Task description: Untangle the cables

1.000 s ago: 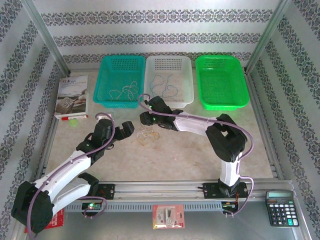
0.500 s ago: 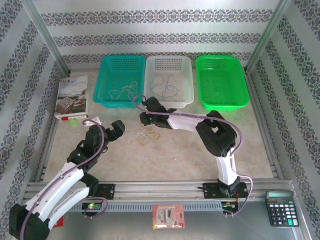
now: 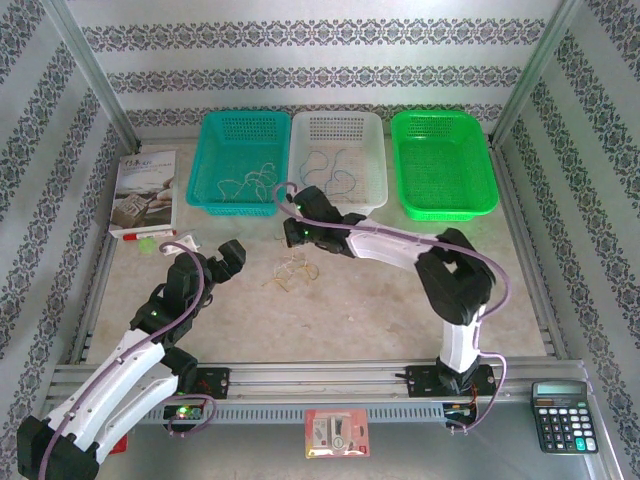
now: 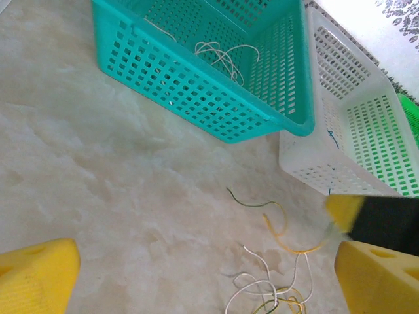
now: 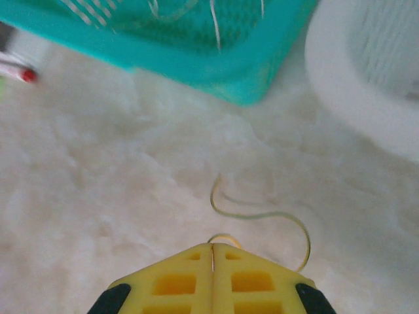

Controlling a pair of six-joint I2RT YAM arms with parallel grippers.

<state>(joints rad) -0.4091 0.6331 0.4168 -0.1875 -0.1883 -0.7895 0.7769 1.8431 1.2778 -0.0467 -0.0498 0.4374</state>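
Note:
A small tangle of thin cables [image 3: 293,270], whitish and yellow, lies on the table in front of the baskets. In the left wrist view the whitish loops [image 4: 272,284] and a yellow strand [image 4: 288,239] lie low between my wide-apart yellow fingers [image 4: 39,275]. My left gripper [image 3: 208,250] is open, left of the tangle, with nothing in it. My right gripper [image 3: 292,238] sits at the tangle's far edge. Its pads [image 5: 177,281] are pressed together on the yellow cable [image 5: 262,214], whose loop pokes out at the tip. Its yellow tip also shows beside the strand [image 4: 344,210].
Three baskets stand in a row at the back: teal [image 3: 245,160] holding a whitish wire [image 4: 222,55], white [image 3: 337,150] holding a dark wire, green [image 3: 443,160]. A book [image 3: 145,190] and a red-tipped pen [image 3: 135,233] lie at the left, a calculator [image 3: 565,415] near right.
My right gripper has shut on the yellow cable at the tangle's far edge. The left arm has pulled back to the left, away from the tangle, still open.

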